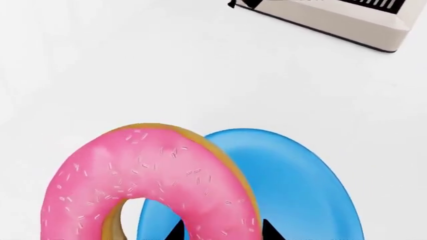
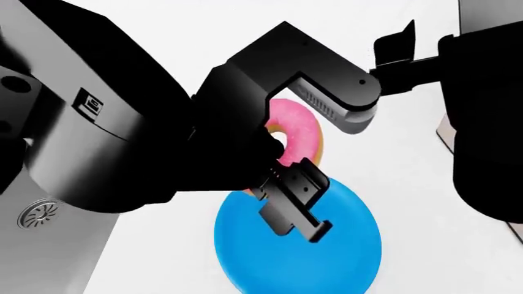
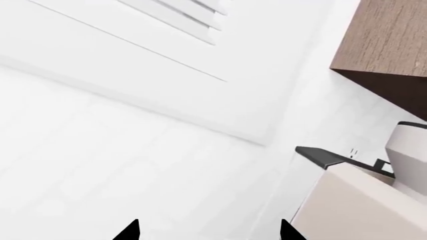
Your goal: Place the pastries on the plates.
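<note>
Left pincer [image 2: 315, 162] clamping pink donut [image 1: 150, 175] near blue plate [image 2: 343, 251], right pincer [image 3: 208, 231] open, beige appliance [image 1: 347, 20] beyond

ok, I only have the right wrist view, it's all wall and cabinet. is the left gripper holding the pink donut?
Observer: Yes. The left gripper is shut on the pink-iced ring donut, which stands on edge between its fingers.
Operator: over a plate?
Observer: In the head view it is mostly beyond the far rim of the plain round bright blue plate. I can't tell whether the two touch.
Operator: anything else near it?
Observer: The left wrist view shows a beige box-shaped appliance with black slots beyond the plate, well apart from it.
</note>
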Tool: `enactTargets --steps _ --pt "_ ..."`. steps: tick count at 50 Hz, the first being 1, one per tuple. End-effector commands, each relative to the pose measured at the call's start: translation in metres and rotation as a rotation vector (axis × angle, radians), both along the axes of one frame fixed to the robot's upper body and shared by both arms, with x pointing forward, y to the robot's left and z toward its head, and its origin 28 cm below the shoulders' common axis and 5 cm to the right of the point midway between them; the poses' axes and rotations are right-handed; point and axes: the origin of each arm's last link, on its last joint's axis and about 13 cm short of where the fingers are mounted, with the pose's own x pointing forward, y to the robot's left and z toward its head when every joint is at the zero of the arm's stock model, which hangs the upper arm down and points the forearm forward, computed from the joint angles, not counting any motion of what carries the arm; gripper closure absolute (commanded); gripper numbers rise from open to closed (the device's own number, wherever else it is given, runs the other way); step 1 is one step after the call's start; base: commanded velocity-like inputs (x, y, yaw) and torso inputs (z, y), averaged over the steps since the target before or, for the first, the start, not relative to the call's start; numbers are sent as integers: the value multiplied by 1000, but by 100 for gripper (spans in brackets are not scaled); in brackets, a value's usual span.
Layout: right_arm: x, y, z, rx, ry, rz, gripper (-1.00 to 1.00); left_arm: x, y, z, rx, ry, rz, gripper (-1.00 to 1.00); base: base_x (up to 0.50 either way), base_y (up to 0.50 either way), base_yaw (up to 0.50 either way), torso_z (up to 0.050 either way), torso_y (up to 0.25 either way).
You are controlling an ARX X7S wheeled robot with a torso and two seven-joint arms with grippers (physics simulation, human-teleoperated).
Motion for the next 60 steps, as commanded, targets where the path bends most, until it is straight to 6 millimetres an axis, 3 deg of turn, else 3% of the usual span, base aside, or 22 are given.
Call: enactTargets --steps 1,35,53,60 --pt "2 0 2 3 -10 -9 -100 4 -2 -8 10 19 5 100 0 0 0 0 0" --pt "14 10 1 -1 -19 3 -100 -3 -8 -19 62 50 -79 100 0 0 0 0 0" --pt "5 5 25 11 -89 -28 -100 -4 -8 -19 75 51 -85 100 0 0 0 0 0" --pt "5 5 25 9 -89 -27 -100 -5 -10 -18 72 51 -96 100 0 0 0 0 0"
